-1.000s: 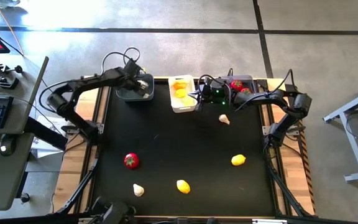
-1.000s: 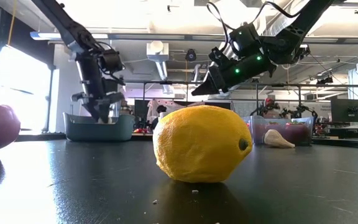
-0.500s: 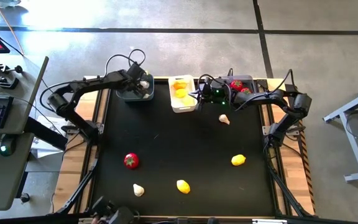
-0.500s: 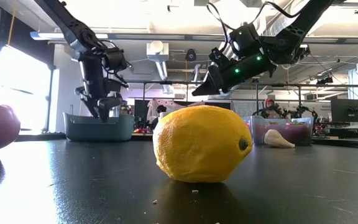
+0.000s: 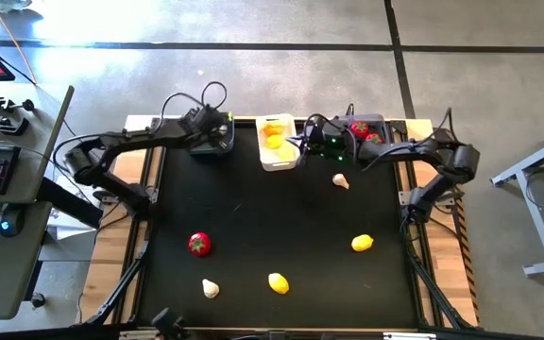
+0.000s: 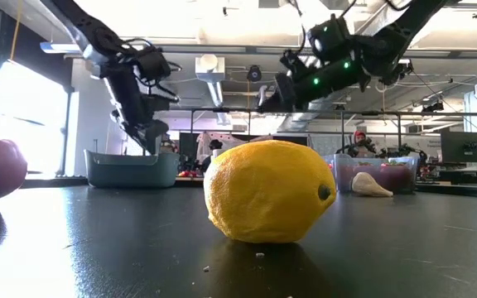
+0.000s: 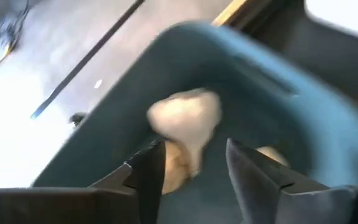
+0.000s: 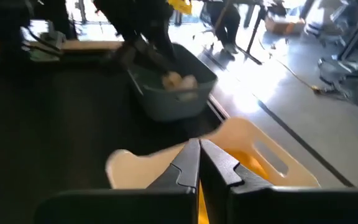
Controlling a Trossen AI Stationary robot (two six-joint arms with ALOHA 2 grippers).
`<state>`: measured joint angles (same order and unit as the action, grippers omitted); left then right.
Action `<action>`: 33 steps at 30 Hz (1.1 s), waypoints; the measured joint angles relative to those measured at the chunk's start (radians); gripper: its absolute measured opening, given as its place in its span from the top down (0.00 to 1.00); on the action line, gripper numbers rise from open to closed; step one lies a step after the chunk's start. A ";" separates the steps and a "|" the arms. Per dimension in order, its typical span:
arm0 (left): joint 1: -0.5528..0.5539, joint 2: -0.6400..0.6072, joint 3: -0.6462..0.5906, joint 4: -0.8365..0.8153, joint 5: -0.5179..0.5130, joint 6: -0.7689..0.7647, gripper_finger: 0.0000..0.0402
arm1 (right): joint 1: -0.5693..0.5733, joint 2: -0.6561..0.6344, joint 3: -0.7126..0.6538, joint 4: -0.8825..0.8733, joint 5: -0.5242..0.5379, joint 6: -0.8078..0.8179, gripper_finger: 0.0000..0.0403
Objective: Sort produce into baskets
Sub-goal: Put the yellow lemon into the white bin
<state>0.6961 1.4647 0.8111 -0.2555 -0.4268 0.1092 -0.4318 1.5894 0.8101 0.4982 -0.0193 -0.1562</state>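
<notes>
While the left tool [image 7: 188, 171] is held open and empty above the grey basket [image 5: 201, 144] at eleven o'clock on the desk [image 5: 281, 227], whitish pieces [image 7: 185, 115] are seen lying inside it. Over the white basket [image 5: 277, 142] at twelve, the right tool [image 8: 199, 163] is kept closed, gripping nothing.

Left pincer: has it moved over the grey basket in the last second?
Yes. The left pincer has risen above the grey basket and now hangs open over the garlic inside.
</notes>
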 joint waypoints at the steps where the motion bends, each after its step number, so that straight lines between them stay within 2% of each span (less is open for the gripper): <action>1: -0.011 -0.016 -0.026 0.053 0.010 0.001 0.64 | 0.007 -0.012 0.000 -0.002 0.000 -0.005 1.00; 6: -0.078 -0.105 -0.150 0.299 0.082 0.041 0.73 | 0.022 -0.028 0.000 -0.010 -0.037 -0.001 1.00; 11: -0.158 -0.192 -0.227 0.446 0.160 0.099 0.78 | 0.028 -0.024 0.000 -0.016 -0.042 0.023 1.00; 18: -0.223 -0.243 -0.244 0.466 0.197 0.102 0.82 | 0.049 -0.024 0.000 -0.018 -0.043 0.016 1.00; 22: -0.251 -0.243 -0.245 0.465 0.301 0.105 0.87 | 0.049 -0.024 0.000 -0.030 -0.024 0.000 1.00; 26: -0.302 -0.243 -0.245 0.464 0.401 0.120 0.96 | 0.064 -0.025 0.000 -0.032 0.031 -0.004 1.00; 28: -0.330 -0.242 -0.245 0.464 0.427 0.117 0.99 | 0.077 -0.032 0.000 -0.054 0.035 -0.005 1.00; 33: -0.417 -0.242 -0.245 0.464 0.449 0.094 1.00 | 0.131 -0.084 0.000 -0.179 0.035 0.013 1.00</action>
<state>0.2795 1.2228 0.5663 0.2081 0.0226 0.2029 -0.3013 1.5053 0.8101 0.3197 0.0162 -0.1428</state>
